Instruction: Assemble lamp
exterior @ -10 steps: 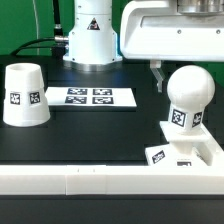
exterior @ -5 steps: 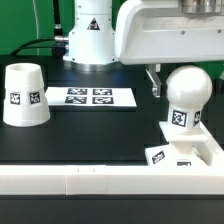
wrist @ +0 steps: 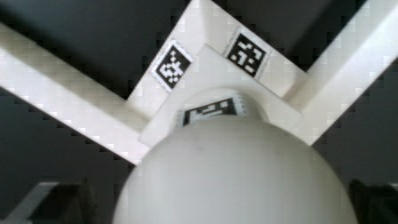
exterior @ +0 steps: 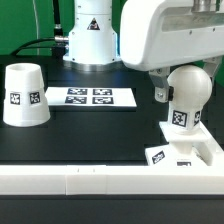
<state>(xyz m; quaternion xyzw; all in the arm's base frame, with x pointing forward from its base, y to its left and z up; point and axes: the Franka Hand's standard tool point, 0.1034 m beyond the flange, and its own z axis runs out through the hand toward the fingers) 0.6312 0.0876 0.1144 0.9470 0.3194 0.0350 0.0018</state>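
Black table top, green backdrop, robot pedestal [exterior: 92, 35] at the rear.

Exterior view, left to right:
- Shade [exterior: 25, 95]: upside-down on its wide rim at the exterior view's left, tag facing the camera, well apart from the other parts. No change from half a second ago.
- Marker board [exterior: 88, 97]: flat on the table just beside the shade. No change.
- Rail [exterior: 100, 181]: long white bar across the front edge. No change.
- Gripper [exterior: 183, 88]: at the same height as half a second ago. One dark finger [exterior: 160, 93] is level with the ball head and just beside it. The jaws stand apart and are not pressed on the bulb. The white hand housing fills more of the upper frame.
- Bulb [exterior: 190, 102]: upright on the base [exterior: 200, 150] at the exterior view's right, same place as before.

Wrist view: ball head [wrist: 222, 165] fills the frame, close, with tagged base faces [wrist: 173, 68] beyond.
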